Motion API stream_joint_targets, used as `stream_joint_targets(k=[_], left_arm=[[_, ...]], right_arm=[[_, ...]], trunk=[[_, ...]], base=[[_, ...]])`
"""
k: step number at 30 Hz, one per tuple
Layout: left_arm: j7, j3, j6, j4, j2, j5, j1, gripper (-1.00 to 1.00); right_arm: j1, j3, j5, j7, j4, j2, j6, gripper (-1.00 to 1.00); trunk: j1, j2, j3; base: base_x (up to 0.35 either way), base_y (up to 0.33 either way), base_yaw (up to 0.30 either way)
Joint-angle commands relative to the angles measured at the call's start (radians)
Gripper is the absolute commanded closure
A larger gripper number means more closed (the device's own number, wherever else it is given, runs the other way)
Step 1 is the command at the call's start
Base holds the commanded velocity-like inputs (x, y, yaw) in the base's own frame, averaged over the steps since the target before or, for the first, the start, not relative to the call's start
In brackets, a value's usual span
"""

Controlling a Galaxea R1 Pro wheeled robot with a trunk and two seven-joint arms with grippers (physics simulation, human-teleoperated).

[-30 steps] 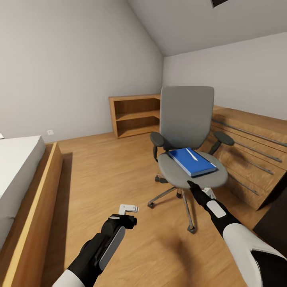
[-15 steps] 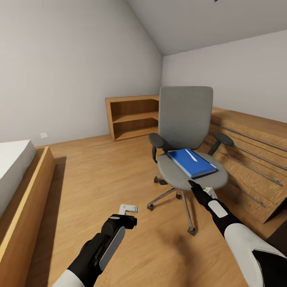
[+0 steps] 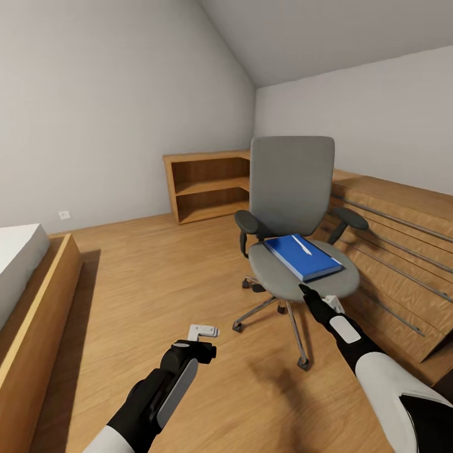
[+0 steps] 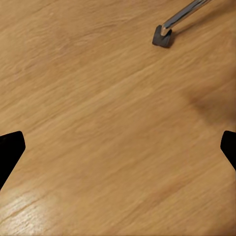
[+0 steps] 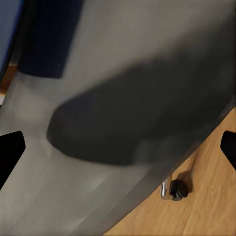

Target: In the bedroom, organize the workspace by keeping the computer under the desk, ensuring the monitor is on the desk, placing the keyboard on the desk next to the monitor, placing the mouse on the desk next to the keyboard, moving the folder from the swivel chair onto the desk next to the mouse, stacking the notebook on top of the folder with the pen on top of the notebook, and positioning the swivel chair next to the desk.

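Both sets of fingers open, empty. Bring your right gripper [image 3: 303,289] up over the swivel chair [image 3: 296,214] seat edge, pinch the blue folder [image 3: 302,255] by its near edge, pen [image 3: 304,245] on top level.

Wooden plank floor [image 3: 157,270], bearing a grey swivel chair [image 3: 294,207] on its chrome star base, casters down. On the chair's seat, near the middle, a blue folder [image 3: 302,257], lying flat; across the folder's top, a thin whitish pen [image 3: 302,245]. Against the far wall, standing on the floor, a low open wooden shelf unit [image 3: 207,185]. Along the floor's left edge, a wooden bed frame [image 3: 38,314].
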Motion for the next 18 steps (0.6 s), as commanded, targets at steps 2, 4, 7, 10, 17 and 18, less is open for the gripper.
stream_joint_targets(k=[2, 4, 7, 10, 17, 18], left_arm=[[0.01, -0.002, 0.002, -0.001, 0.0, 0.011, -0.001, -1.0], [0.01, -0.002, 0.002, -0.001, 0.0, 0.01, -0.001, -1.0], [0.01, -0.002, 0.002, -0.001, 0.0, 0.01, -0.001, -1.0], [0.01, -0.002, 0.002, -0.001, 0.0, 0.01, -0.001, -1.0], [0.011, -0.002, 0.002, -0.001, 0.0, 0.01, -0.001, -1.0], [0.011, -0.002, 0.002, -0.001, 0.0, 0.01, -0.001, -1.0]], right_arm=[[0.0, -0.01, 0.006, -0.002, 0.007, 0.0, 0.006, -1.0], [0.0, -0.011, 0.006, -0.002, 0.007, -0.001, 0.006, -1.0], [0.0, -0.013, 0.006, -0.002, 0.007, -0.003, 0.006, -1.0], [0.0, -0.014, 0.004, -0.002, 0.006, -0.012, 0.006, -1.0], [0.0, -0.014, -0.042, -0.003, 0.006, -0.029, 0.007, -1.0], [0.0, -0.014, -0.047, -0.003, 0.006, -0.033, 0.008, -1.0]], trunk=[[0.0, 0.0, -0.001], [0.0, 0.0, -0.001], [0.0, 0.0, -0.001], [0.0, 0.0, -0.001], [0.0, 0.0, -0.001], [0.0, 0.0, -0.001]], base=[[0.003, -0.001, 0.0], [0.002, -0.001, 0.0], [0.0, 0.0, 0.0], [0.0, 0.0, 0.0], [0.0, 0.0, 0.0], [0.0, 0.0, 0.0]])
